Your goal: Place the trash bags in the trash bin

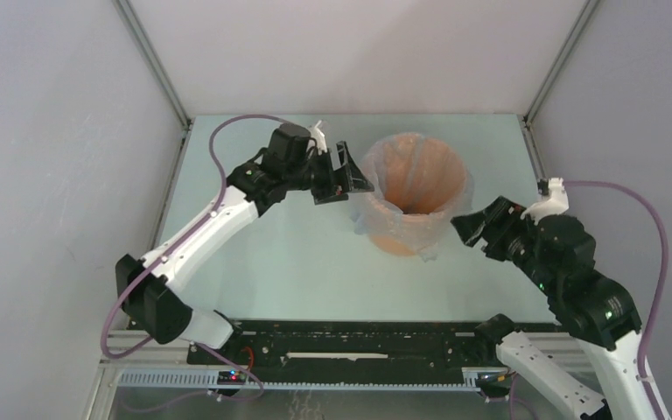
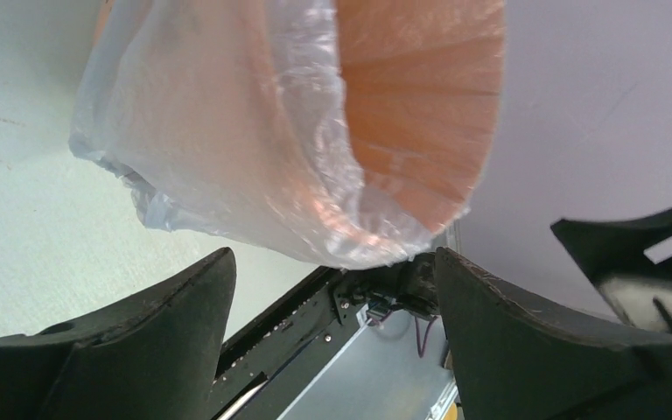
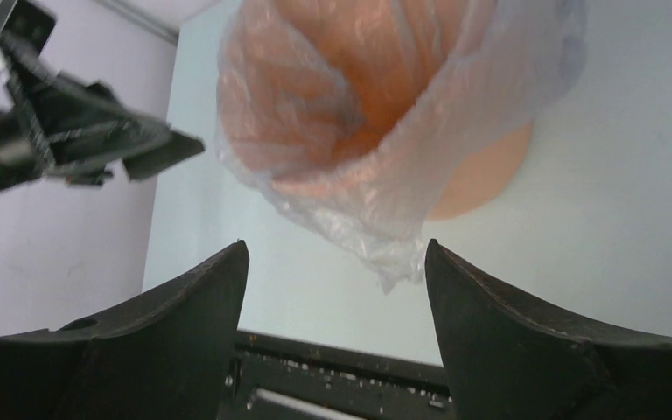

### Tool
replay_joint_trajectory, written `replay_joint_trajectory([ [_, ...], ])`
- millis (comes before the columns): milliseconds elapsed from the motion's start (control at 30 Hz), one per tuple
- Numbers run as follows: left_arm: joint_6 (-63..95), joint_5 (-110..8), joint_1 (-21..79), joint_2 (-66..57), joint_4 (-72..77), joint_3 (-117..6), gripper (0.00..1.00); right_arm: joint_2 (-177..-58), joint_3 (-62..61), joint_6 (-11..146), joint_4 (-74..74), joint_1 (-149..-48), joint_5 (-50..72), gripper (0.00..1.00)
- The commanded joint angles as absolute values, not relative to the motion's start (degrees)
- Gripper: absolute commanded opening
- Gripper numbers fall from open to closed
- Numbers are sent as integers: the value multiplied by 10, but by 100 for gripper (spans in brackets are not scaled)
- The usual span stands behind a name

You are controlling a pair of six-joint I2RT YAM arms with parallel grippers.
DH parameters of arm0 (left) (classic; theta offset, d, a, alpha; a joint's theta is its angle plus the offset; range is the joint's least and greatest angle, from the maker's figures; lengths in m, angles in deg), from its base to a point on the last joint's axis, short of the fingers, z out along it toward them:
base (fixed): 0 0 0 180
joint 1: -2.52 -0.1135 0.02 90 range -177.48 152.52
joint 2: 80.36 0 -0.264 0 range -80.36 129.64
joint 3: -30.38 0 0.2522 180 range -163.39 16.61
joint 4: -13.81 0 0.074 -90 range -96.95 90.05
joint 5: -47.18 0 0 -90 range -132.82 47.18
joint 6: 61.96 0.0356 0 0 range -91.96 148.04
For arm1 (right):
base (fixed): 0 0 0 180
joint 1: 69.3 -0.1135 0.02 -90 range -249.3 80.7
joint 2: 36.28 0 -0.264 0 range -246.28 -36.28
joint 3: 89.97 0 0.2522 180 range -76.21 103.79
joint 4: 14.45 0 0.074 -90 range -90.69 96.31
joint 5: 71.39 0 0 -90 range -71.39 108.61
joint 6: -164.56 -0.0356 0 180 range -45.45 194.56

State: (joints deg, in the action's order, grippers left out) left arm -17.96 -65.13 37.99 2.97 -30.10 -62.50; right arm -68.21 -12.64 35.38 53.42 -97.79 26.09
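The orange trash bin (image 1: 396,244) stands upright mid-table. The translucent trash bag (image 1: 368,215) lines its inside and drapes over the rim and down the outer wall. My left gripper (image 1: 354,173) is open and empty, just left of the rim. My right gripper (image 1: 468,223) is open and empty, just right of the bin. In the left wrist view the bag (image 2: 227,149) hangs over the bin (image 2: 420,105), above the open gripper (image 2: 332,289). In the right wrist view the bag (image 3: 376,219) hangs off the bin (image 3: 481,184), ahead of the open gripper (image 3: 334,262).
Grey enclosure walls (image 1: 70,131) close in the table on the left, back and right. A black rail (image 1: 359,341) runs along the near edge between the arm bases. Purple cables (image 1: 219,149) loop off both arms.
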Motion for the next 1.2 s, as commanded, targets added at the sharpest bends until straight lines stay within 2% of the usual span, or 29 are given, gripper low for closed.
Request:
replay_joint_trajectory([
  [0,-163,-641,382,-25,-282,-656,88,-768,-66,398,500,-931,288,83],
  [67,-168,-642,382,-30,-281,-655,88,-823,-31,395,508,-873,277,84],
  [200,-174,-641,382,-44,-281,-646,88,-908,2,430,491,-729,156,83],
  [300,-176,-642,382,-54,-280,-632,88,-944,12,466,458,-679,88,82],
  [633,-158,-625,381,-79,-302,-612,89,-1026,54,491,521,-743,180,80],
  [800,-153,-627,377,-70,-303,-610,90,-1019,73,495,537,-755,163,80],
  [933,-192,-646,354,-51,-289,-597,89,-999,113,503,604,-781,148,81],
  [1100,-320,-641,299,-81,-192,-470,89,-939,126,490,657,-807,124,85],
  [1167,-392,-666,294,-77,-88,-396,89,-908,121,469,662,-810,107,86],
])
